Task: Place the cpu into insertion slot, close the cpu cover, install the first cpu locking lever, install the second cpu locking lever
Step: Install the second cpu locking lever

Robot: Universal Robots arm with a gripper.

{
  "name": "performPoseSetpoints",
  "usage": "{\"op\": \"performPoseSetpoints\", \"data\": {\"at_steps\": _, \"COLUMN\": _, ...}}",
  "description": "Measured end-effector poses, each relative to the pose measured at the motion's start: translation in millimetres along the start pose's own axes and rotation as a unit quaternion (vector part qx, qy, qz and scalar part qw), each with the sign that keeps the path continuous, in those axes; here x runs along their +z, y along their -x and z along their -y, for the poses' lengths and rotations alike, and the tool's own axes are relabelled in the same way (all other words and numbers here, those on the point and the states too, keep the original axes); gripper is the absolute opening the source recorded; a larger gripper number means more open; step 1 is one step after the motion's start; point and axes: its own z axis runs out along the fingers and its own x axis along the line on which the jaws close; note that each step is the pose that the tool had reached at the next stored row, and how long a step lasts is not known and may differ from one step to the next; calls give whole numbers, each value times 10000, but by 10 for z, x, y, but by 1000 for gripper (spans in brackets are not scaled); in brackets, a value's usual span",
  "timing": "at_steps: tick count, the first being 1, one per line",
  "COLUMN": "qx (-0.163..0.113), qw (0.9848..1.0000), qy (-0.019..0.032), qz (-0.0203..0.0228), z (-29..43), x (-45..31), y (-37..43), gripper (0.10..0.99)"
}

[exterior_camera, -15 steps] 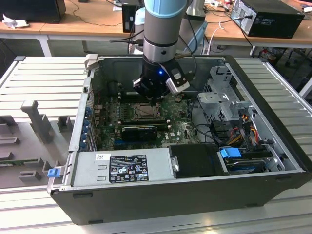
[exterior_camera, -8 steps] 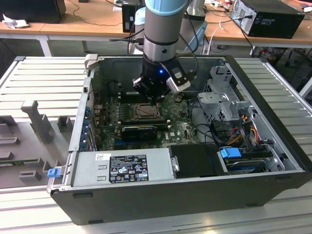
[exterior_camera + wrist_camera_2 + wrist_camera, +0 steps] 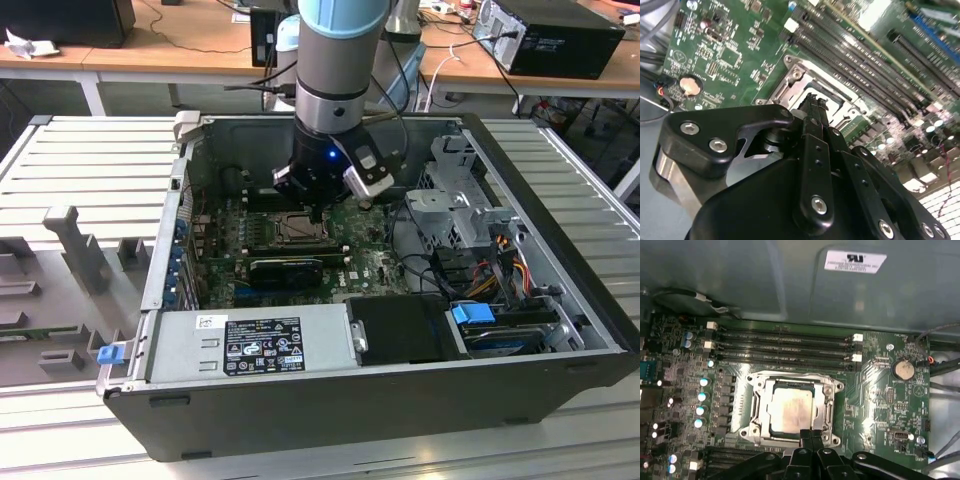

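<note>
The pale silver-beige square cpu (image 3: 790,410) sits under the bright silver metal cpu cover (image 3: 829,405); the narrow, empty fingers (image 3: 811,436) hover at its six o'clock edge. The frame looks thin and stiff, best pressed at its rim.

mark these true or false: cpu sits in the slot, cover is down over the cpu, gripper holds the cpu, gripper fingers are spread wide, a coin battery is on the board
1. The cpu sits in the slot: true.
2. The cover is down over the cpu: true.
3. The gripper holds the cpu: false, its tips are at the cover's edge.
4. Its fingers are spread wide: false, they are together.
5. A coin battery is on the board: true.
</note>
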Motion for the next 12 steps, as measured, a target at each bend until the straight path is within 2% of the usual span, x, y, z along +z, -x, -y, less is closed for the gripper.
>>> {"op": "performPoseSetpoints", "data": {"at_steps": 6, "qx": 0, "qw": 10000, "qy": 0, "qz": 0, "z": 113, "x": -13, "y": -8, "gripper": 106}}
{"op": "performPoseSetpoints", "data": {"at_steps": 12, "qx": 0, "qw": 10000, "qy": 0, "qz": 0, "z": 177, "x": -21, "y": -13, "gripper": 106}}
